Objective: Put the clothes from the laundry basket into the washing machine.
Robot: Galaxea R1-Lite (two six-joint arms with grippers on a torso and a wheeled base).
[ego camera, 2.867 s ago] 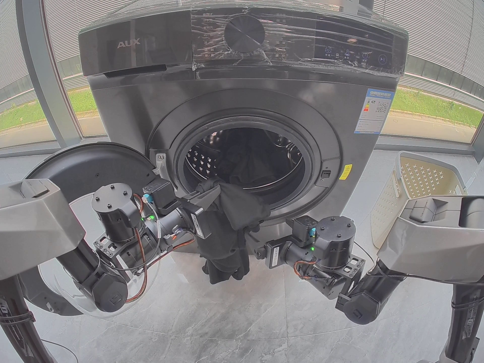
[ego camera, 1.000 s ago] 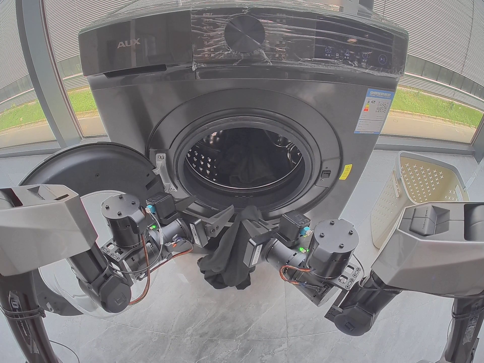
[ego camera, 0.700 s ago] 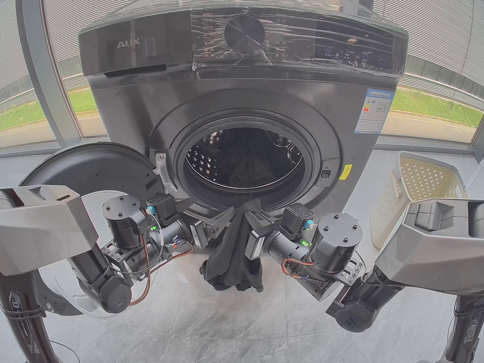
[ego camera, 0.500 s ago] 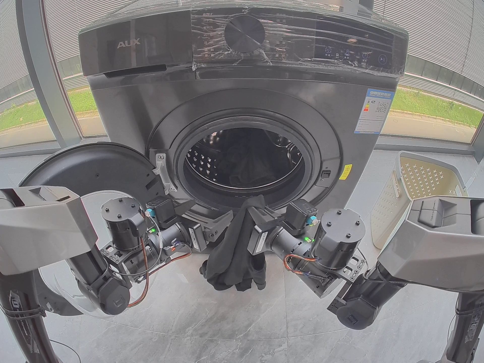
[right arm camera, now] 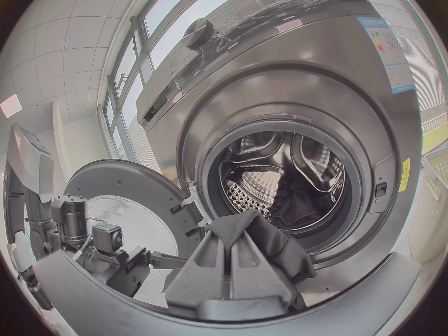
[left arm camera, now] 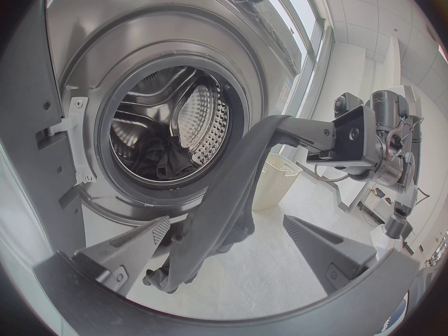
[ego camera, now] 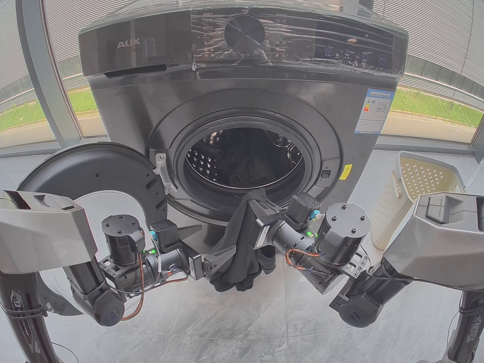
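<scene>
Starting nearest us, the left jaws stand wide open, low in front of the dark grey front-loading washing machine [ego camera: 242, 102], below and left of its round opening [ego camera: 175, 167]. They hold nothing. One tip sits just beside the hanging cloth, and we cannot tell whether it touches.

Next comes the long black garment [ego camera: 241, 258]. The right jaws are closed flat on its top fold, just at the opening's lower lip. The rest hangs straight down in front of the machine, its bunched tail near the pale tiled floor [ego camera: 252, 318]. Its long axis therefore runs vertical, and the opening lies up and ahead of the right jaws, the nearer pair to it.

We judge that the coming move turns on closing the left jaws on the hanging cloth, after which the right jaws let go, and the dangling tail may well stay outside. Deeper in, other dark clothes [right arm camera: 298, 206] lie in the drum. Right of the machine stands the cream perforated laundry basket [ego camera: 428, 177].
</scene>
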